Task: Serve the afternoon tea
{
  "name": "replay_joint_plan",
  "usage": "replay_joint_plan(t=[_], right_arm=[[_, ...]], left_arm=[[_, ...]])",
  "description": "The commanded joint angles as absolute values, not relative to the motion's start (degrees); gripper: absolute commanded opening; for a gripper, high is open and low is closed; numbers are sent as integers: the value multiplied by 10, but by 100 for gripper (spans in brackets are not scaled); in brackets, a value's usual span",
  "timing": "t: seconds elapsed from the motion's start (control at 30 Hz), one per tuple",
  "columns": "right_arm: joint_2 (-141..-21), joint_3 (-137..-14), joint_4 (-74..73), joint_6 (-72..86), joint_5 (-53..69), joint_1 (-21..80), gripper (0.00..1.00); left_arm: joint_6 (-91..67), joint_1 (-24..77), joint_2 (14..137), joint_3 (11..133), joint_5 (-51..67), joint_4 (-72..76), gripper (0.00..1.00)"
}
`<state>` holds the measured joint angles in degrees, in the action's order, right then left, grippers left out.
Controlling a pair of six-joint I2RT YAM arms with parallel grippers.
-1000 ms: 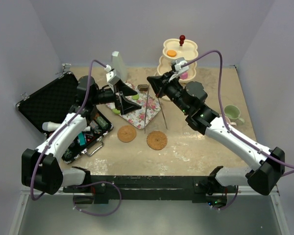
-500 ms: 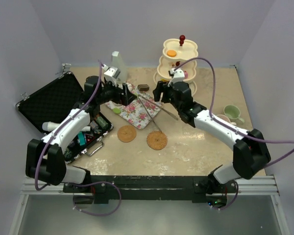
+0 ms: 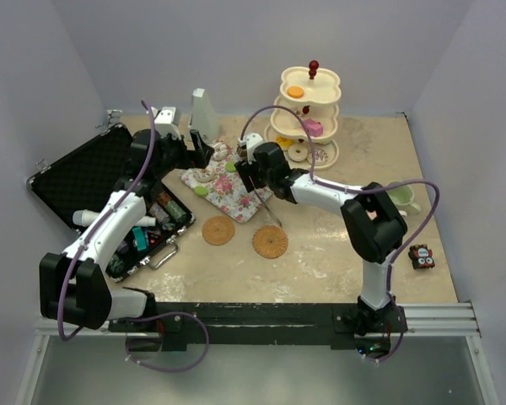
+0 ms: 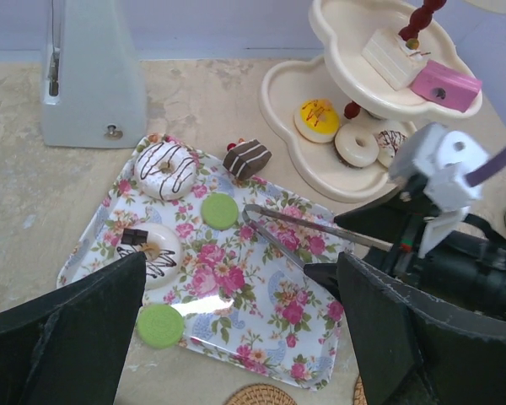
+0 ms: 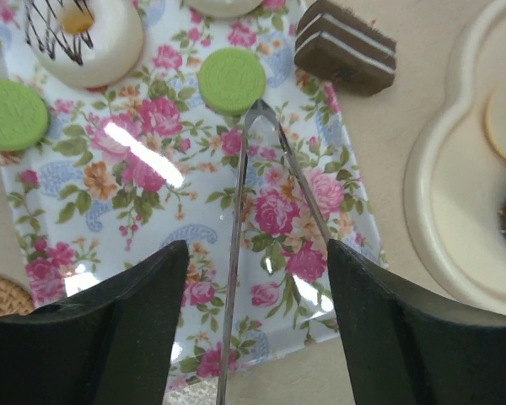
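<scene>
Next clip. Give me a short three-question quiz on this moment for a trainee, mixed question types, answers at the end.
1. True or false: the right gripper hangs open over the tongs, which lie on the floral tray.
2. What sits on the top tier of the stand? A an orange piece; B a banana; C a spoon.
3. How many white donuts with chocolate drizzle are on the tray?
Key: 1 true; 2 A; 3 two.
</scene>
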<state>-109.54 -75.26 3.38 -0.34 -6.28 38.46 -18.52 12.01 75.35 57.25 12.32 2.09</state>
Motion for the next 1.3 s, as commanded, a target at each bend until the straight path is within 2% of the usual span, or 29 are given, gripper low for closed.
replay_joint_plan(t=[0.0,0.27,0.37,0.47,0.67,0.8,0.93,1.1,1.27], right_arm=[[-1135,-807,8,-61,-37,382,65],[-1200,-829,1,-39,-54,382,47],[-1200,-826,1,-34,-36,382,28],[-1178,-821,-19,-22,-17,382,0],[-1052,-806,-37,38,-2,382,0],[-950,-790,17,92,17,381,0],[-864,-729,158,146,80,381,0],[-809,-642,408,244,173,382,0],[-823,-612,544,292,232,389,0]], left_arm=[[-192,120,744,573,107,30,100],[-189,120,745,577,105,26,100],[-187,120,744,577,106,26,100],[-185,120,737,576,112,32,100],[-171,120,701,563,141,64,100],[-161,120,658,549,196,104,100],[-170,120,648,537,335,163,100],[-241,127,673,519,470,260,100],[-388,155,691,465,556,490,100]])
